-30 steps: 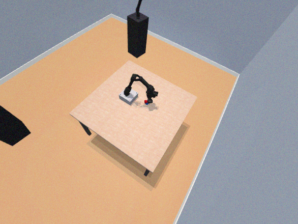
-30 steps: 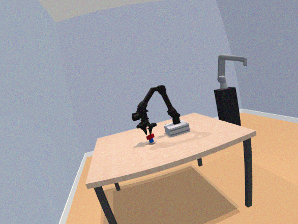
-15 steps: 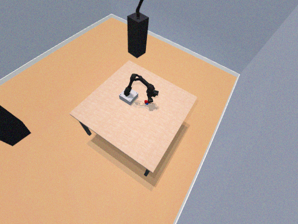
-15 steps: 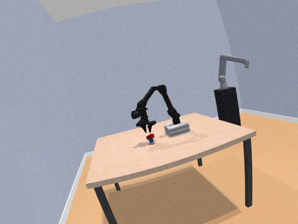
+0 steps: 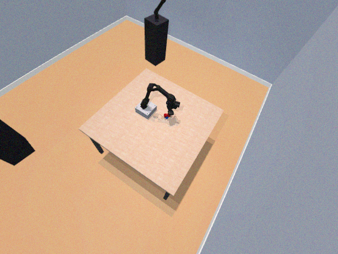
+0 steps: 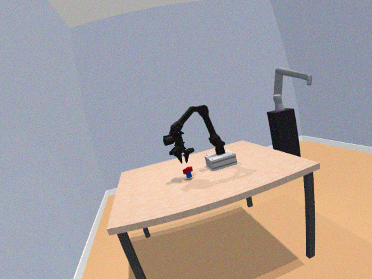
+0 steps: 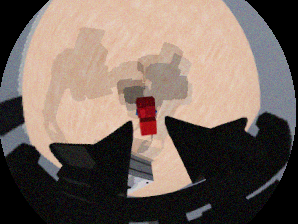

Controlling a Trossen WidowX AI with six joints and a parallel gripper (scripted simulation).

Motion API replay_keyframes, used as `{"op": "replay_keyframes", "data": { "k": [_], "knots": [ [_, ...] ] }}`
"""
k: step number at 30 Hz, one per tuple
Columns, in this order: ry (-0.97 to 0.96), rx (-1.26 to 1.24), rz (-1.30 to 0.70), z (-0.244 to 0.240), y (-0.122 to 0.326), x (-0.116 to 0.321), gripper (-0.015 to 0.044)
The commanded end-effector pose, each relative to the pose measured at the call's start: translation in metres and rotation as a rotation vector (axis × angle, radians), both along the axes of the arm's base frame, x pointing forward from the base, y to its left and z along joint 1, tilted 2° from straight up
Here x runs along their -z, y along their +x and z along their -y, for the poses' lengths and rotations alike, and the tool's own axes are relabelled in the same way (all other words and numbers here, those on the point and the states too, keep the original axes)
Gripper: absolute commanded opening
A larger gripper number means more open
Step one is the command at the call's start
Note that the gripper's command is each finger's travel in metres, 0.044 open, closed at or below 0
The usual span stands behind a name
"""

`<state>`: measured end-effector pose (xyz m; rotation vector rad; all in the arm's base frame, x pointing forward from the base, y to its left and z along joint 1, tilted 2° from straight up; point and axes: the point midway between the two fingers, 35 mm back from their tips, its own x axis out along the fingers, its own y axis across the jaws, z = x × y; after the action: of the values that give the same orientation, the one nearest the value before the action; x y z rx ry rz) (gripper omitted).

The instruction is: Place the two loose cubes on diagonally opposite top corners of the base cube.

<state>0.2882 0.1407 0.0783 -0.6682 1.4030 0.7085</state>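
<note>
Two red cubes [image 6: 187, 170] [image 7: 146, 116], set at the top of one blue base cube [image 6: 189, 175] [image 5: 166, 117], on a pale wood-topped table [image 5: 138, 138] [image 6: 178, 196] [image 7: 210, 60]. Blue cube: seated on the table top, its upper part covered by the red pair, slivers of blue at their sides in the wrist view. Red cubes: in line with one another; gap between them too small to tell, as is exact levelness. One black gripper [image 6: 184, 162] [image 7: 148, 121]: above the stack and apart from it in the exterior view, pointing down, fingers parted, nothing held between them. One black six-joint arm [image 5: 161, 90] [image 6: 207, 118], arched, mounted on one grey box [image 5: 138, 111] [image 6: 207, 165] near the stack. One further arm, grey [image 6: 278, 82], on a black pedestal [image 6: 284, 133] beyond the table.
</note>
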Motion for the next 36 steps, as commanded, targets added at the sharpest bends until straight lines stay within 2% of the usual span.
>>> {"op": "replay_keyframes", "data": {
  "k": [1,6,13,14,17,24,36],
  "knots": [
    [0.004,-0.003,0.008,0.000,0.000,-0.008,0.0205],
    [0.004,-0.003,0.008,0.000,0.000,-0.008,0.0205],
    [0.002,0.000,0.004,0.000,0.000,-0.014,0.0389],
    [0.002,0.000,0.004,0.000,0.000,-0.014,0.0400],
    [0.003,0.001,0.000,-0.019,-0.012,-0.012,0.0400],
    [0.011,0.000,-0.006,-0.090,-0.076,-0.015,0.0400],
    [0.011,0.000,-0.006,-0.091,-0.078,-0.015,0.0400]
  ]
}}
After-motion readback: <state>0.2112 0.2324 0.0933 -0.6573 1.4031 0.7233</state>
